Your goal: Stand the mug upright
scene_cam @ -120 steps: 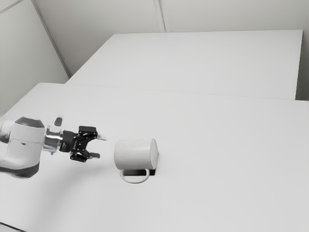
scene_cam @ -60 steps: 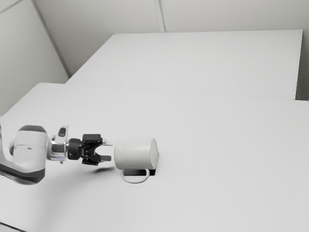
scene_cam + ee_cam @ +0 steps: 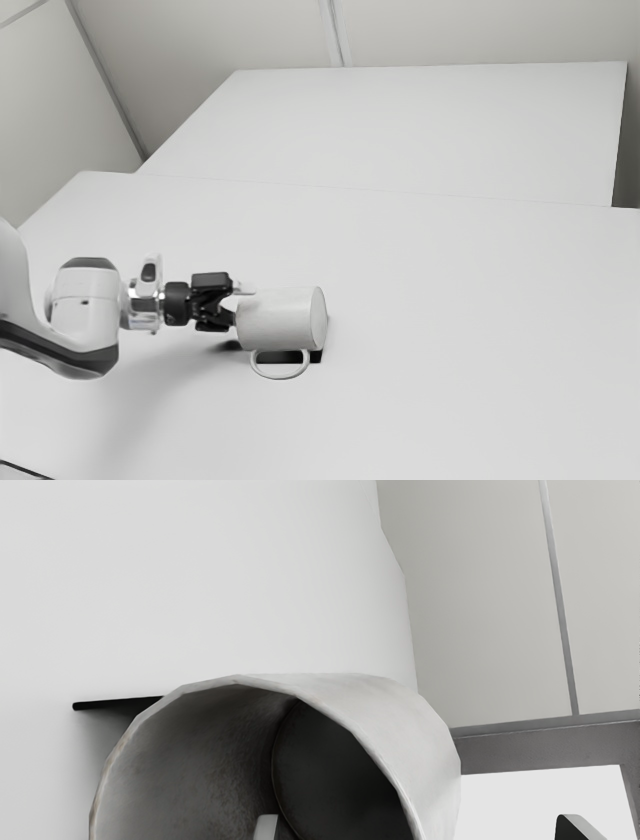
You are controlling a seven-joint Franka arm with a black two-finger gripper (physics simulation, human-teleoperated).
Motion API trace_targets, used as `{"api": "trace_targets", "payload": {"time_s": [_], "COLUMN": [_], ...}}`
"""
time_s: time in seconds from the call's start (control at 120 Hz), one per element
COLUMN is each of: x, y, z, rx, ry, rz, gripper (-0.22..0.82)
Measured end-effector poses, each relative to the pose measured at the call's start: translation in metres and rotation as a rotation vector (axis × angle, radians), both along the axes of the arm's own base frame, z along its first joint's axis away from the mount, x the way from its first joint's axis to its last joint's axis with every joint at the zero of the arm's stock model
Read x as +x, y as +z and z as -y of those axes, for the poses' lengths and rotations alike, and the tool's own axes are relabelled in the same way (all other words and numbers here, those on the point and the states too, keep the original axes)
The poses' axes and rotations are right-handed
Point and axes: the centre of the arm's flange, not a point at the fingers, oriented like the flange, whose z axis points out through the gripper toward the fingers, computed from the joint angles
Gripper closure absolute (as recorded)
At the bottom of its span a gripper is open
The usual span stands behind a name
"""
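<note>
In the last second, the gripper has been brought across the table to the mug, while the mug has been left where it was. It is seen lying on its side, its mouth turned toward the gripper, its base toward the exterior view's right and its handle toward that view's near edge. A black piece is partly covered by it.

The fingers are held spread, with nothing pinched. One fingertip is lined up with the mouth, perhaps already past the rim, though its depth is hard to judge; the other is set outside, on the side away from the handle. The wall is thus straddled, and a grip on it seems intended. Upright is not yet achieved: a firm pinch, then a tilt bringing the mouth upward, would be needed. Slipping or rolling could be caused by a shallow bite.
</note>
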Motion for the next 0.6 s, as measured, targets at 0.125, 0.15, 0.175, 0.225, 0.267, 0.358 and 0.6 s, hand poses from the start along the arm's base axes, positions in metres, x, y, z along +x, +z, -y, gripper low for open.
{"api": "trace_targets", "payload": {"time_s": [0.125, 0.15, 0.175, 0.225, 0.267, 0.358, 0.6], "x": [0.003, 0.004, 0.004, 0.005, 0.005, 0.006, 0.031], "y": [-0.002, -0.002, -0.003, -0.003, -0.003, -0.004, 0.025], "z": [0.012, 0.015, 0.018, 0.025, 0.031, 0.041, 0.041], "rx": [-0.005, -0.006, -0.007, -0.008, -0.009, -0.010, 0.003], "ry": [-0.008, -0.011, -0.016, -0.027, -0.038, -0.059, -0.067], "rz": [0.010, 0.011, 0.012, 0.014, 0.014, 0.015, 0.088], "gripper": [0.04, 0.09, 0.15, 0.29, 0.39, 0.55, 0.72]}}
